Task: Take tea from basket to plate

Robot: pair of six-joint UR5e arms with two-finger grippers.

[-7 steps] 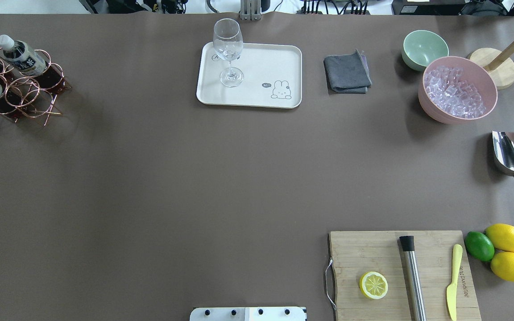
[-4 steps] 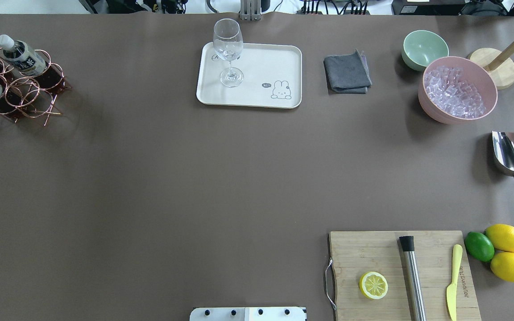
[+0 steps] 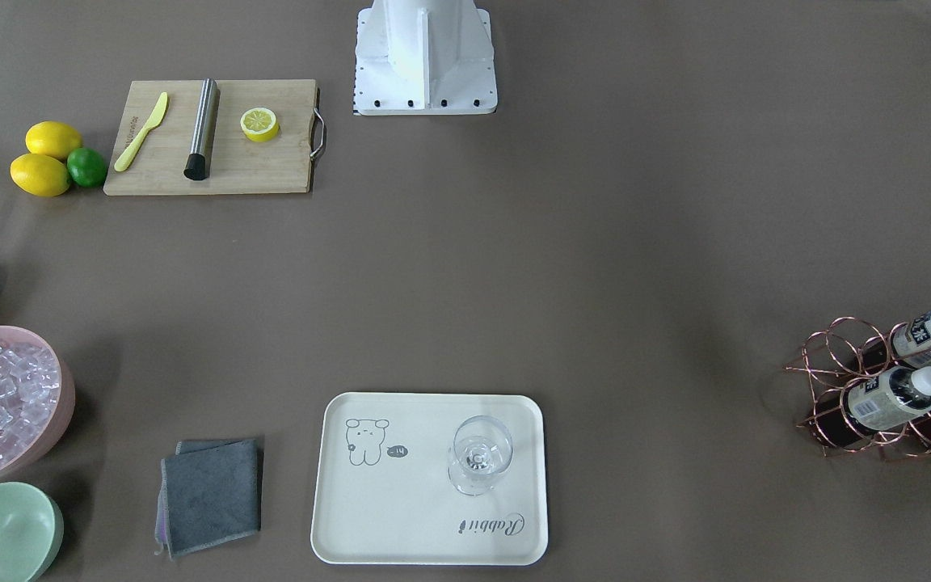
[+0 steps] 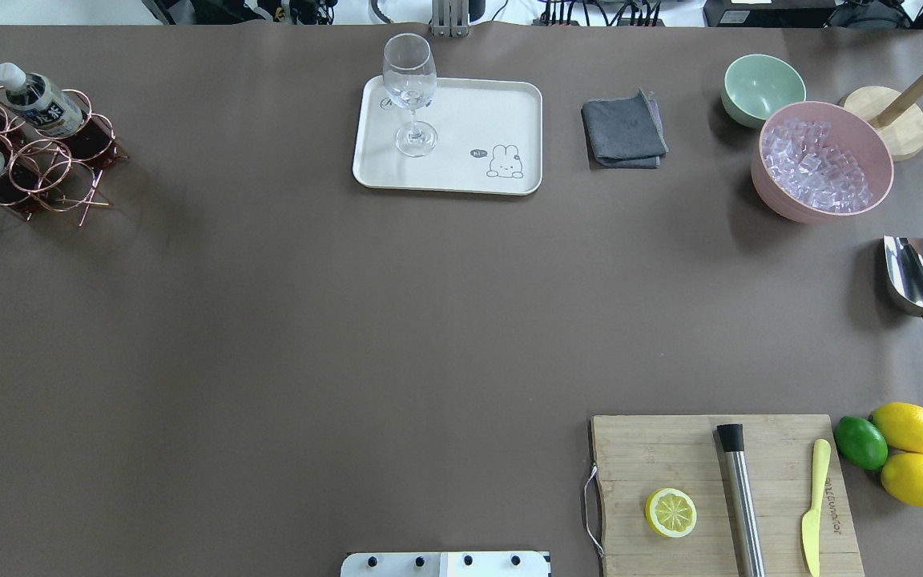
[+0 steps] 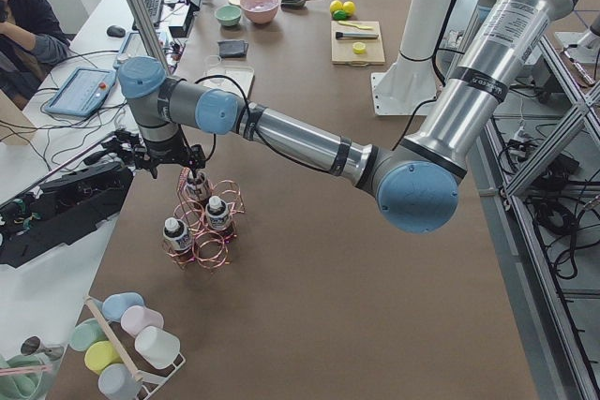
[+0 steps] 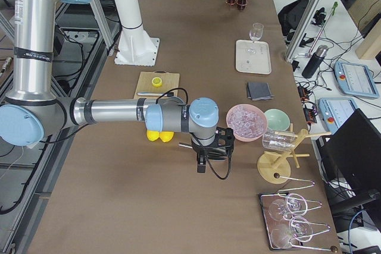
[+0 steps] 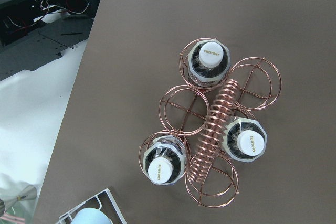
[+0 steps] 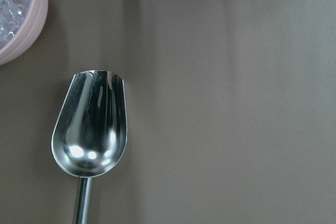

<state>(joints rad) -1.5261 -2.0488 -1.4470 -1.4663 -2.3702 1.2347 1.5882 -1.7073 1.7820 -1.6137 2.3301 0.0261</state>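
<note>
Three tea bottles stand in the copper wire basket (image 7: 218,120) at the table's far left. The left wrist view looks straight down on their white caps: one (image 7: 208,56), one (image 7: 247,141), one (image 7: 161,167). Three show in the overhead view (image 4: 38,102). My left gripper (image 5: 194,178) hangs just above the basket in the exterior left view; it is open. The cream plate (image 4: 477,112) lies at the far middle with a stemmed glass (image 4: 411,88) on it. My right gripper (image 6: 204,162) hovers over the steel scoop; it is open.
The steel scoop (image 8: 92,135) lies near the pink bowl of ice (image 4: 822,160). A green bowl (image 4: 762,86), a grey cloth (image 4: 623,130), a cutting board (image 4: 670,457) with a lemon half, a muddler and a knife, and whole lemons and a lime (image 4: 910,453) are on the right.
</note>
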